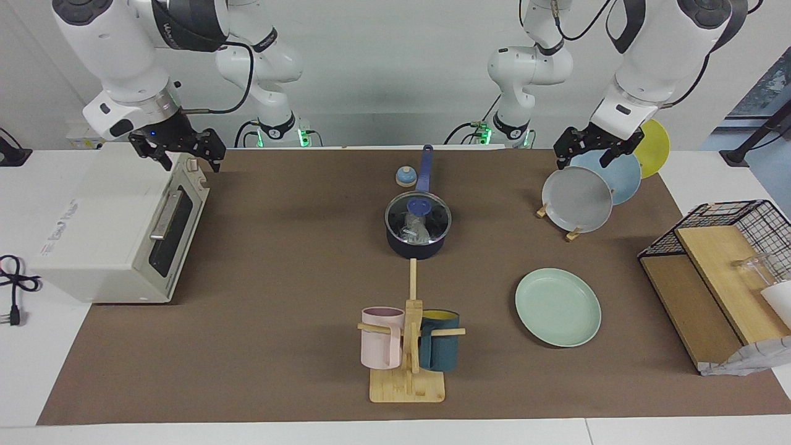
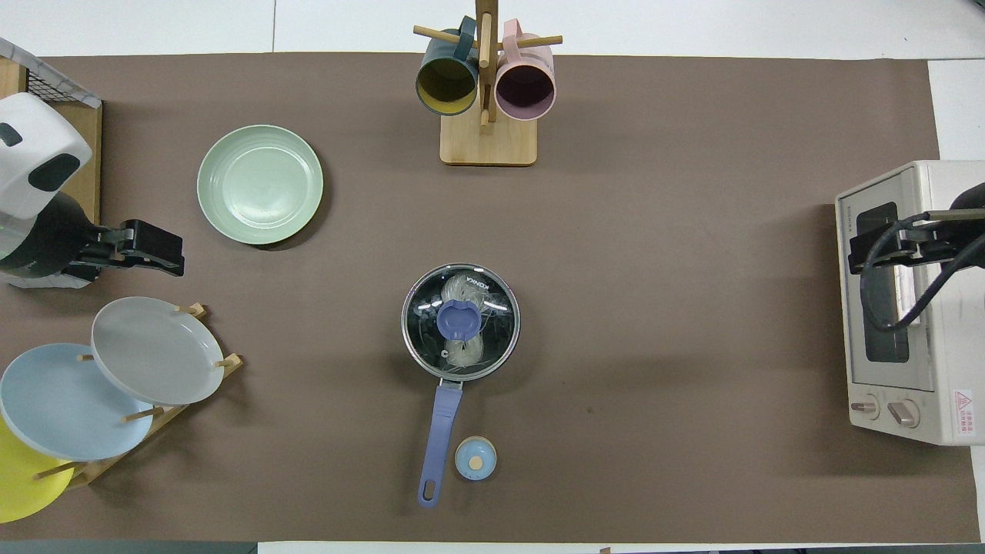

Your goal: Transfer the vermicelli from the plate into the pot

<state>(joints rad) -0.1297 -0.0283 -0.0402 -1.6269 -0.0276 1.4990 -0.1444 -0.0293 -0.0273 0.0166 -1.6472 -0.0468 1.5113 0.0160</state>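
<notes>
With the vermicelli (image 2: 460,319) lidded in the pot (image 1: 418,242) (plate (image 1: 558,307) bare), both the left gripper (image 1: 592,149) and the right gripper (image 1: 179,152) hang open and empty and should simply stay clear.

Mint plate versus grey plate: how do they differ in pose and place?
The mint plate lies flat on the mat; the grey plate stands tilted in a wooden rack. The mint plate sits alone and farther from the robots; the grey plate overlaps a blue plate. Both are round and bare.
</notes>
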